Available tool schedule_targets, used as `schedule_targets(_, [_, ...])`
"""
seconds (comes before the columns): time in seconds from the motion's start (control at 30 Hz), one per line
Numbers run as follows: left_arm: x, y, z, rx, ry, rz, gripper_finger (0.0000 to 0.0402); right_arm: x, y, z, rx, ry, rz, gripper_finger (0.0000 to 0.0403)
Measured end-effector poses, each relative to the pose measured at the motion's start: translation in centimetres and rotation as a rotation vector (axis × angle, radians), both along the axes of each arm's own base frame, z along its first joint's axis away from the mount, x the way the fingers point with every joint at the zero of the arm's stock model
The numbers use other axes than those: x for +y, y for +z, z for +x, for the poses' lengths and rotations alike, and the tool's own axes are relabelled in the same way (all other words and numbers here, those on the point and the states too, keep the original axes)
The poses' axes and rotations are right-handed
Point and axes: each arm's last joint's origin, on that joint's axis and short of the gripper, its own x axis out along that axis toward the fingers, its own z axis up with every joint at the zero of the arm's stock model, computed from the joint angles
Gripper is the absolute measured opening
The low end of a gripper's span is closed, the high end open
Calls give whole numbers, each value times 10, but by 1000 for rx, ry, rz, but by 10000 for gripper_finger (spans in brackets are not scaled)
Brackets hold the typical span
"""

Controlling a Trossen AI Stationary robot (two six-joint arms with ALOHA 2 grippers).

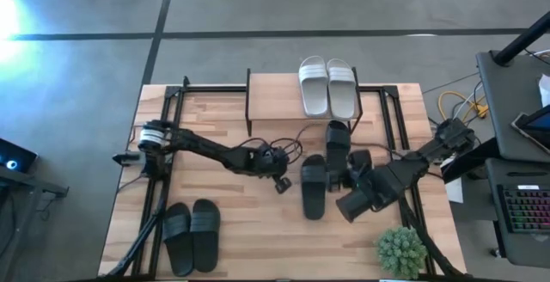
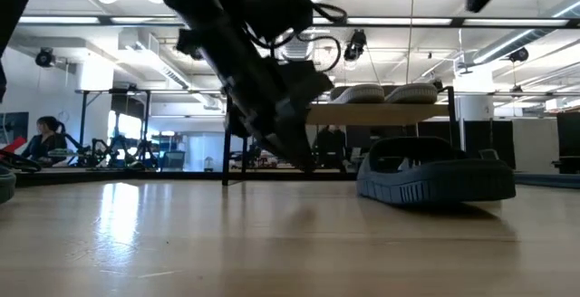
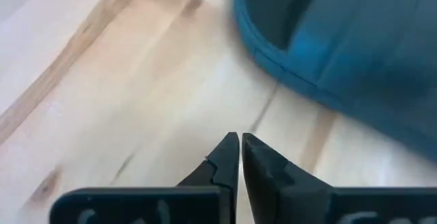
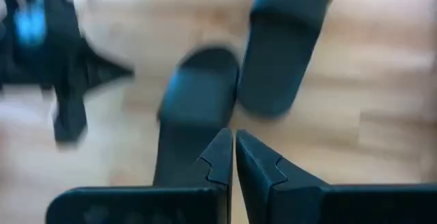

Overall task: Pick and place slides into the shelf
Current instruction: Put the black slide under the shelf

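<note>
Black fingertips pressed together and holding nothing: that is the right gripper [image 4: 233,157], hovering just right of the table's middle over the middle pair of black slides [image 1: 325,172]. The left gripper [image 1: 280,180] is likewise closed and empty, just beside the nearer slide of that pair, toward the table's centre. Each slide's long axis runs from the front edge toward the back edge, and the right wrist view looks straight along it. The shelf [image 1: 275,100] stands at the back edge with two white slides [image 1: 327,86] on its top; another black pair [image 1: 191,236] lies near the front-left corner. Both arms seem about equally near; the jaws must open first.
</note>
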Motion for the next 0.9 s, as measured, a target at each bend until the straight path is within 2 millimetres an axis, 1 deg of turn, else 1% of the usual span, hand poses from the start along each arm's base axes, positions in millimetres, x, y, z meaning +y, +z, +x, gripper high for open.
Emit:
schedule_targets(0.07, [-7,8,-5,12,-31,10,5,14,-5,-1,7,39,67,12])
schedule_targets(0.17, [-20,24,-14,8,-68,11,5,40,-21,2,-37,81,184,12])
schedule_targets(0.3, [-35,49,-32,-46,-117,3,5,75,-59,15,-124,81,309,12])
schedule_targets(0.4, [-41,64,-51,-86,-141,0,5,92,-89,30,-166,62,348,12])
schedule_targets(0.47, [-43,72,-67,-92,-142,15,5,99,-106,40,-175,60,352,12])
schedule_targets(0.5, [-42,73,-76,-75,-131,30,5,103,-113,43,-168,56,346,12])
schedule_targets(0.6, [-41,77,-102,-45,-111,81,5,111,-127,53,-147,53,332,12])
schedule_targets(0.63, [-39,76,-111,-25,-104,97,5,113,-130,56,-143,53,332,12])
schedule_targets(0.7, [-37,76,-125,-38,-86,94,5,117,-134,60,-130,53,336,12])
schedule_targets(0.77, [-34,72,-139,-30,-53,86,5,120,-139,65,-120,50,333,12])
schedule_targets(0.9, [-29,66,-157,-50,-19,57,5,117,-144,69,-90,22,308,12])
